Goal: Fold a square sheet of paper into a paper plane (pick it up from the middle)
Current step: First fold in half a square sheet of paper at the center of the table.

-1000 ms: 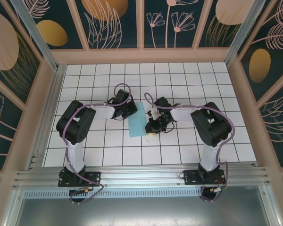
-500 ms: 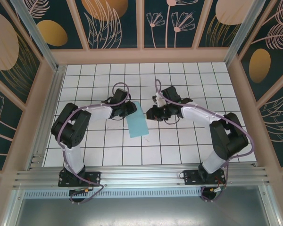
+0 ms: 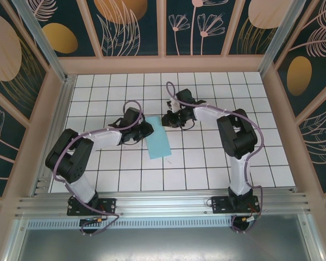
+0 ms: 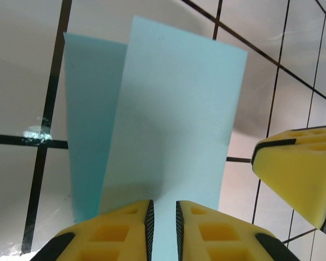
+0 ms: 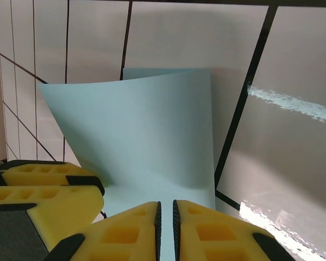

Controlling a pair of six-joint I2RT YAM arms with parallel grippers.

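The square sheet of paper lies on the white grid table as a folded light turquoise strip, its upper layer splayed off the lower one and curling up. My left gripper is at the strip's left edge. Its jaws stand a narrow slit apart over the paper and pinch nothing. My right gripper is at the strip's far right corner. Its jaws are also a thin slit apart, with paper showing below them. The two grippers are close together: a right finger shows beside the left jaws.
The white tiled table is walled by wooden panels on three sides. An aluminium rail carrying the arm bases runs along the near edge. Both arms reach inward across the middle tiles.
The right gripper swung from the strip's near right side up to its far end. The left gripper pulled back a little to the left, and its jaws parted slightly. The paper turned slightly.
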